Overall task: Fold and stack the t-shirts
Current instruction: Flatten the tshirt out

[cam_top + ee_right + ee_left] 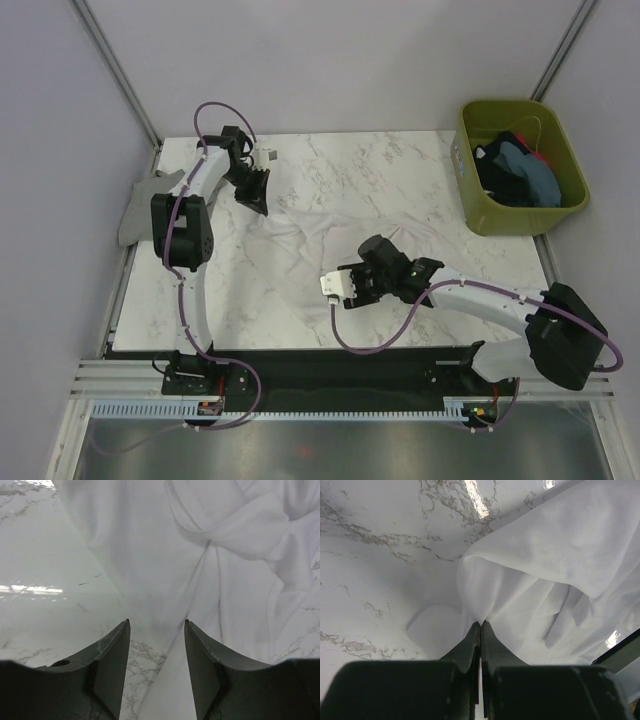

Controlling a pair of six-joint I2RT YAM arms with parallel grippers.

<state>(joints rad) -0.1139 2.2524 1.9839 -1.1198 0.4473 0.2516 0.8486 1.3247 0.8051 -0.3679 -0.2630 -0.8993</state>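
Cloth this limp looks light and soft, likely to sag and slide on the smooth table (400,165), so I'd take it at two spread points along a hem. The white shirt (330,235) lies rumpled left of the bin (500,222). The left gripper (480,626), at the shirt's edge farthest from the bin, is clamped on a pinch of it, while the right gripper (156,622) hangs with jaws parted over folds nearer the bin, gripping nothing.
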